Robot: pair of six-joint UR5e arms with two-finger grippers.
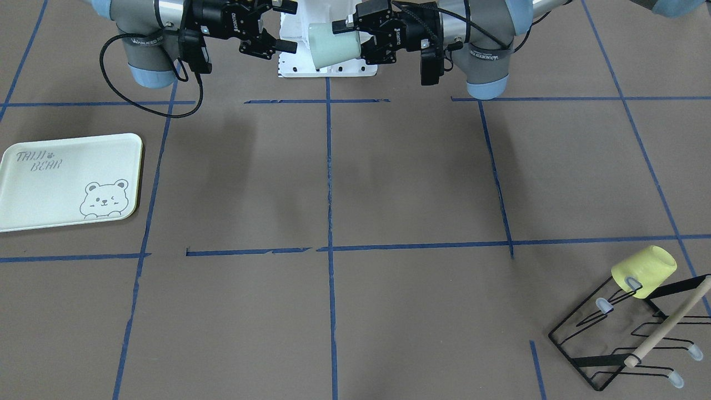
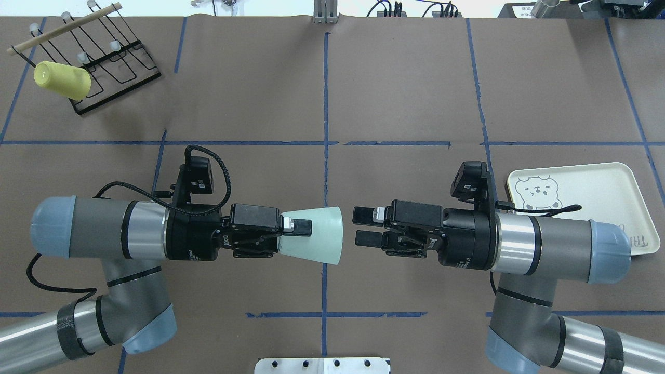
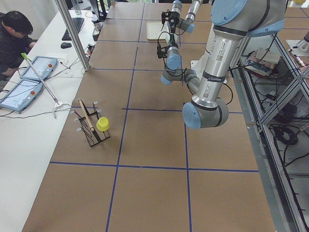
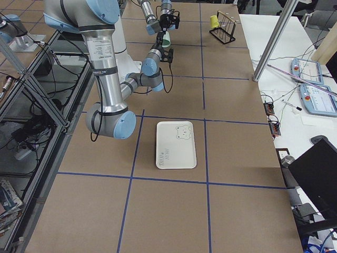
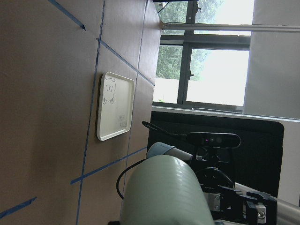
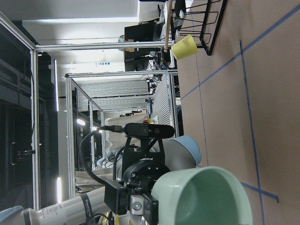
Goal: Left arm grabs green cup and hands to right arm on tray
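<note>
The pickup half looks done. The left claw [image 2: 292,236] is clamped on the narrow base end of the green cup [image 2: 314,236] and holds it in the air above the surface [image 2: 405,78], lying on its side with the open mouth turned to the right. The cup hangs over the middle blue tape line [image 2: 326,104], about level with the right claw [image 2: 363,226].

The right claw faces the cup's mouth from the right with its two fingers spread wide and nothing between them. A clear gap shows between its fingertips and the cup's rim in the overhead view, so the two are near but not touching. In the right wrist view the cup's mouth fills the lower part of the picture.

The handover itself is not yet made. By my reading, what is left is for the right claw to reach the cup and close on it, for the left claw to let go, and for the cup to be carried to the tray [image 2: 587,171]. The tray lies flat at the right side of the surface, bare, well apart from the cup.

At the far left a yellow cup [image 2: 61,80] hangs on a black wire rack [image 2: 119,67], untouched
</note>
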